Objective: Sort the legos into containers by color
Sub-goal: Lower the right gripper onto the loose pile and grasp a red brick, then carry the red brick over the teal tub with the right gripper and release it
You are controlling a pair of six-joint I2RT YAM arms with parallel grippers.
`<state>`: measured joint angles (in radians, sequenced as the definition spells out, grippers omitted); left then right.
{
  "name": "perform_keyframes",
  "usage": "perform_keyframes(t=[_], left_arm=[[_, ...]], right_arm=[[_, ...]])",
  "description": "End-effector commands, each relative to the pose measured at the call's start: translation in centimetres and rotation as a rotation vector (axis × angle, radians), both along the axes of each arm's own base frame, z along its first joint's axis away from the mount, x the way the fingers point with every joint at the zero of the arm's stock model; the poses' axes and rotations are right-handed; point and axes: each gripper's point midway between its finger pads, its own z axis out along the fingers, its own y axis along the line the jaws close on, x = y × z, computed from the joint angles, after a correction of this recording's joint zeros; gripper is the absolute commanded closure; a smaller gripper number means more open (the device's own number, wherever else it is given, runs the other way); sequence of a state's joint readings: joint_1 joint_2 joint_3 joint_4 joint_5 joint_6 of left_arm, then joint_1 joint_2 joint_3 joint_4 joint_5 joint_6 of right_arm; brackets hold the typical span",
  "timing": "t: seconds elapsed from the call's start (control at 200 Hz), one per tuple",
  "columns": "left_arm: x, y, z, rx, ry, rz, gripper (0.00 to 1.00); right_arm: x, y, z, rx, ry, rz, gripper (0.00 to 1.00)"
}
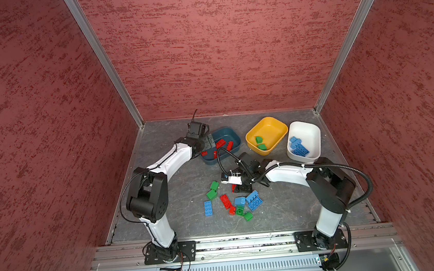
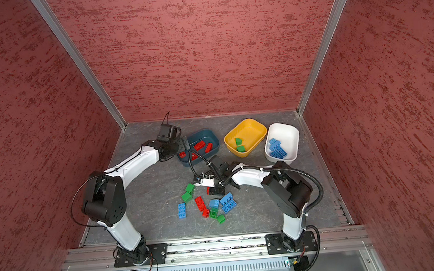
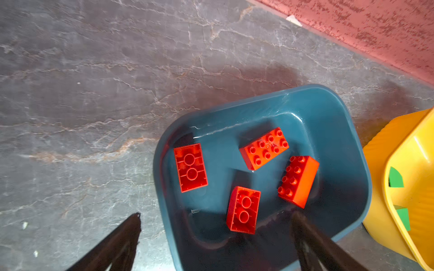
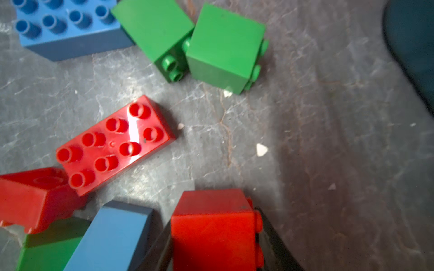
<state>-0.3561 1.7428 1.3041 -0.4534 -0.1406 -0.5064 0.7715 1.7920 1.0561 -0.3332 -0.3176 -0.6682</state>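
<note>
My left gripper (image 3: 217, 214) hangs open over the near end of the dark teal container (image 3: 328, 112), nothing between its fingers; several red legos (image 3: 264, 148) lie inside. My right gripper (image 4: 215, 234) is low at the table's middle, shut on a red lego (image 4: 211, 223) held between both fingers. In both top views it (image 1: 238, 188) sits at the far edge of the loose pile: a red lego (image 1: 225, 201), blue legos (image 1: 253, 200) and green legos (image 1: 211, 194). The yellow container (image 1: 269, 130) holds two green legos (image 1: 261, 146). The white container (image 1: 308, 133) holds several blue ones (image 1: 299, 149).
The right arm's black cable (image 1: 223, 154) arches over the teal container's near edge. Red textured walls enclose the table on three sides. An aluminium rail (image 1: 246, 242) with both arm bases runs along the front. A lone blue brick (image 1: 208, 208) lies left of the pile.
</note>
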Motion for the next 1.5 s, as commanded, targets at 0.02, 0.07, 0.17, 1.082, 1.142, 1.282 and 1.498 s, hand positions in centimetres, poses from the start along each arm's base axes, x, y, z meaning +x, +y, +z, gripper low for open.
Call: perform_keyframes(t=[0.02, 0.07, 0.17, 1.082, 1.142, 1.282, 1.498], left_arm=[[-0.7, 1.2, 1.7, -0.004, -0.041, 0.042, 0.01], [-1.1, 1.4, 1.5, -0.007, -0.037, 0.051, 0.0], [-2.0, 1.9, 1.2, -0.01, -0.027, 0.067, 0.01], [-11.3, 7.2, -2.9, 0.023, 0.107, 0.179, 0.01], [-11.3, 7.3, -3.0, 0.014, 0.107, 0.182, 0.01], [-11.0, 7.5, -3.2, 0.001, 0.106, 0.202, 0.0], [-11.2, 8.1, -3.9, -0.034, 0.112, 0.251, 0.01]], right_arm=[[4.6, 2.6, 6.3, 0.181, -0.167, -0.045, 0.69], [5.9, 3.0, 7.7, 0.233, -0.2, -0.07, 0.69], [9.2, 3.7, 10.4, 0.336, -0.239, -0.181, 0.69], [23.2, 8.3, 11.2, 0.515, -0.051, -0.669, 0.3], [22.3, 8.2, 11.5, 0.503, -0.015, -0.669, 0.25], [18.8, 7.9, 12.1, 0.482, 0.028, -0.608, 0.19], [9.2, 7.7, 10.1, 0.407, 0.033, -0.34, 0.18]])
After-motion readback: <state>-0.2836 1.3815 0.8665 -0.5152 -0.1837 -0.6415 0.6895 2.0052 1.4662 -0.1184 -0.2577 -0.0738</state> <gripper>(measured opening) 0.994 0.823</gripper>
